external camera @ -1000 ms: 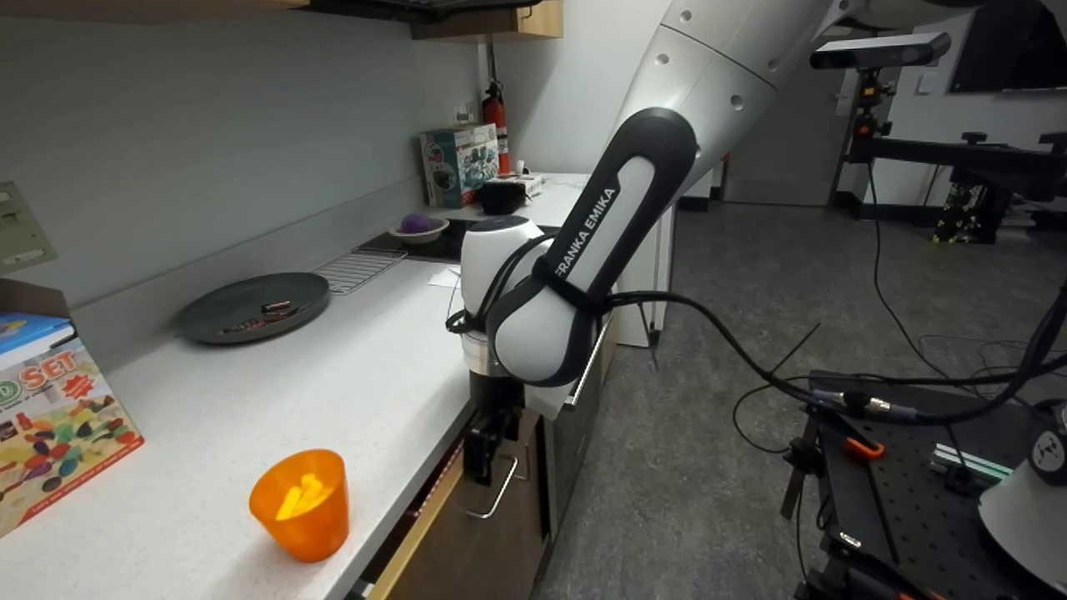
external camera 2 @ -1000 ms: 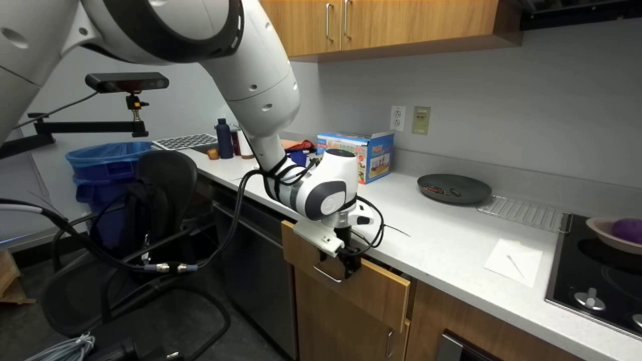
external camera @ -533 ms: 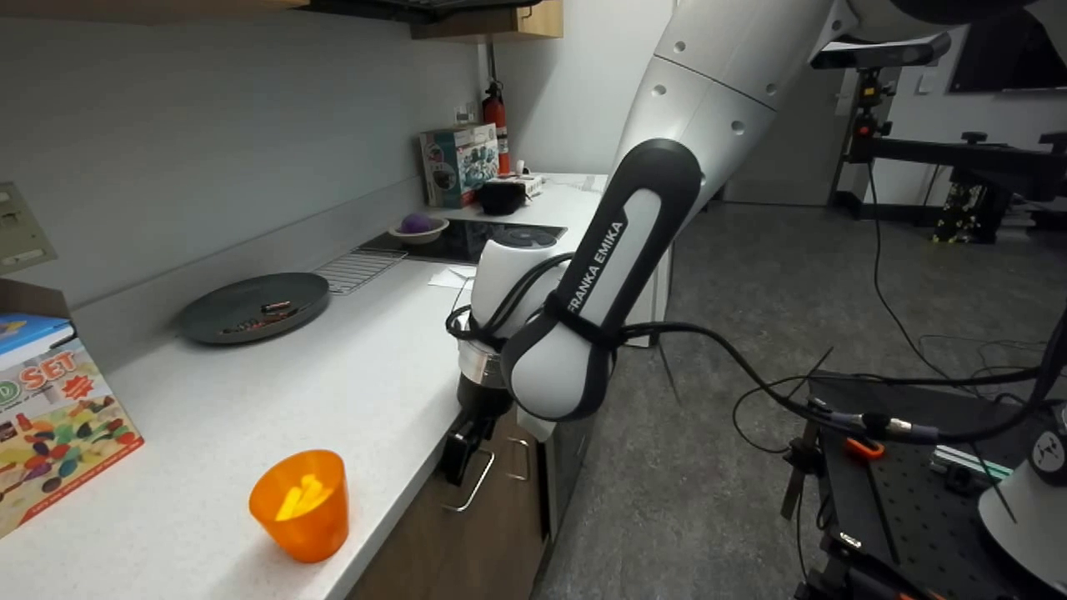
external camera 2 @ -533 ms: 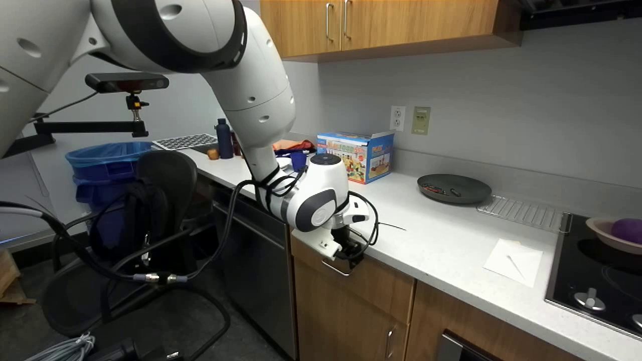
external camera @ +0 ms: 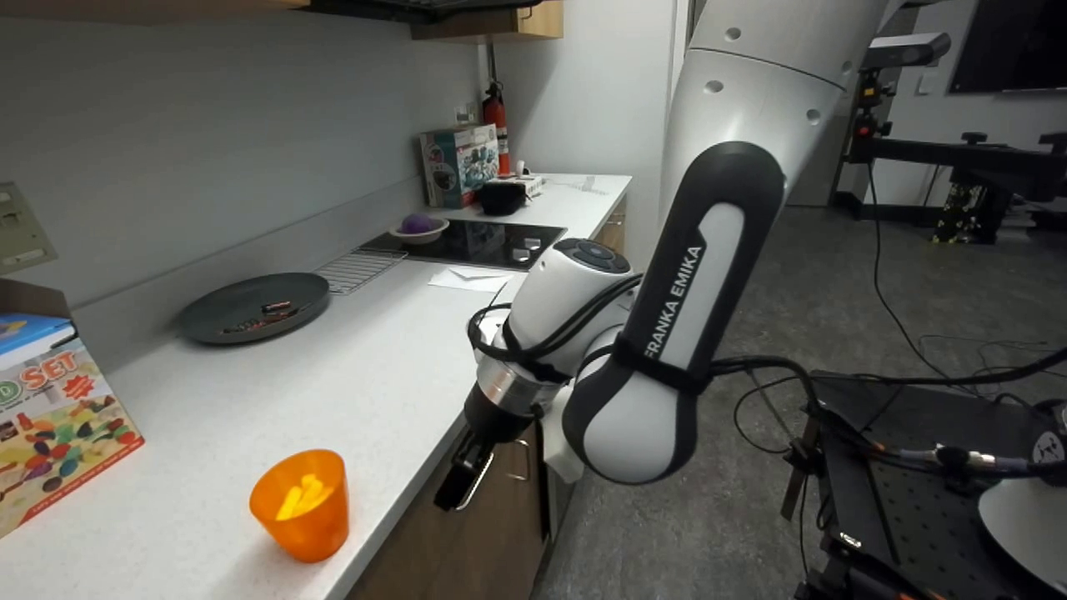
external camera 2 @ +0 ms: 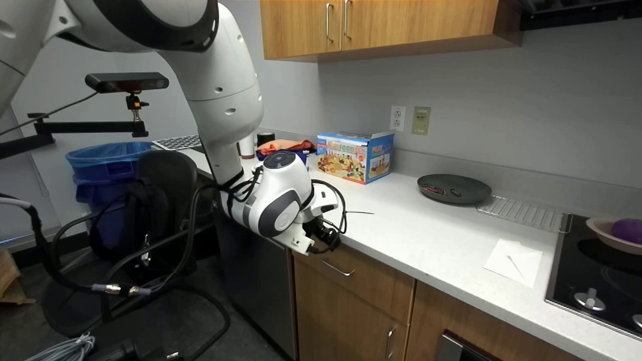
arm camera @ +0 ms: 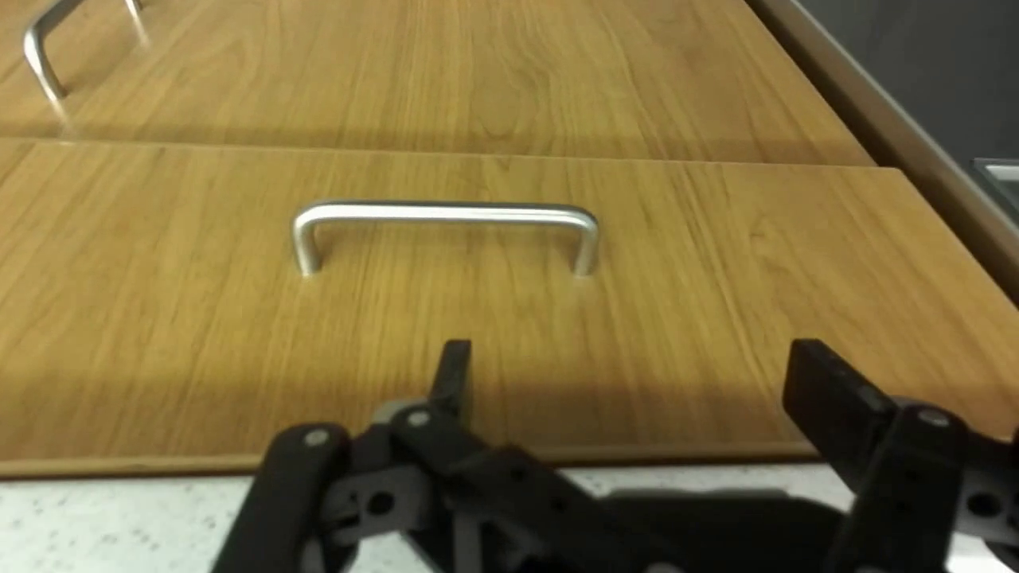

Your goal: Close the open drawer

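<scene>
The wrist view alone makes the hand (arm camera: 633,366) plain: its two fingers (arm camera: 828,382) are spread well apart before the upper strip of the drawer (arm camera: 199,318), with the drawer's whole bar handle (arm camera: 446,212) in sight beyond them. In an exterior view that handle (external camera: 480,482) is partly behind the hand. Both exterior views have the drawer pushed in beneath the edge of the worktop (external camera 2: 426,240), above a cabinet door (external camera 2: 346,321), its inside hidden. A fire extinguisher (external camera: 493,117) shows in an exterior view, as does an orange cup (external camera: 304,537) near the front edge of the worktop, with yellow sticks (external camera: 304,497) in it. A blue bin (external camera 2: 108,173) lined with a blue bag (external camera 2: 113,150), partly behind a black chair (external camera 2: 168,170), also shows in an exterior view. In both exterior views a dark dish (external camera 2: 474,185) on the worktop holds small dark and reddish pieces (external camera 2: 435,190), and a purple ball (external camera: 417,222) sits in a pale bowl (external camera: 419,238) at the hob (external camera: 483,242).
</scene>
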Controlling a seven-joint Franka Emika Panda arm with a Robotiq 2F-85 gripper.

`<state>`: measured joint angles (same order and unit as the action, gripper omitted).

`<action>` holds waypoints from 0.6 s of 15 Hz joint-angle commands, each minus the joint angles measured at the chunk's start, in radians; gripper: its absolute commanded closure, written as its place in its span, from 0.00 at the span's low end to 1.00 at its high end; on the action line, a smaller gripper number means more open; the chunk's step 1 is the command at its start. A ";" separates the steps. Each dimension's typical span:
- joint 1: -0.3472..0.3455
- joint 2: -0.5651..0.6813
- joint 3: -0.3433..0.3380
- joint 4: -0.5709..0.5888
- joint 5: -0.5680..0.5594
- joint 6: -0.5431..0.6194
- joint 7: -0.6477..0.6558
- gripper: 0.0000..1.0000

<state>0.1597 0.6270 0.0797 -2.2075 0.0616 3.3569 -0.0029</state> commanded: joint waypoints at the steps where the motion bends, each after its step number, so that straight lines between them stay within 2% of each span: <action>1: 0.132 -0.142 -0.100 -0.157 0.035 -0.013 0.017 0.00; 5: 0.306 -0.303 -0.268 -0.297 0.088 -0.136 0.015 0.00; 9: 0.448 -0.442 -0.426 -0.394 0.064 -0.217 0.020 0.00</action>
<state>0.5105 0.3181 -0.2458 -2.5101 0.1333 3.2067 0.0057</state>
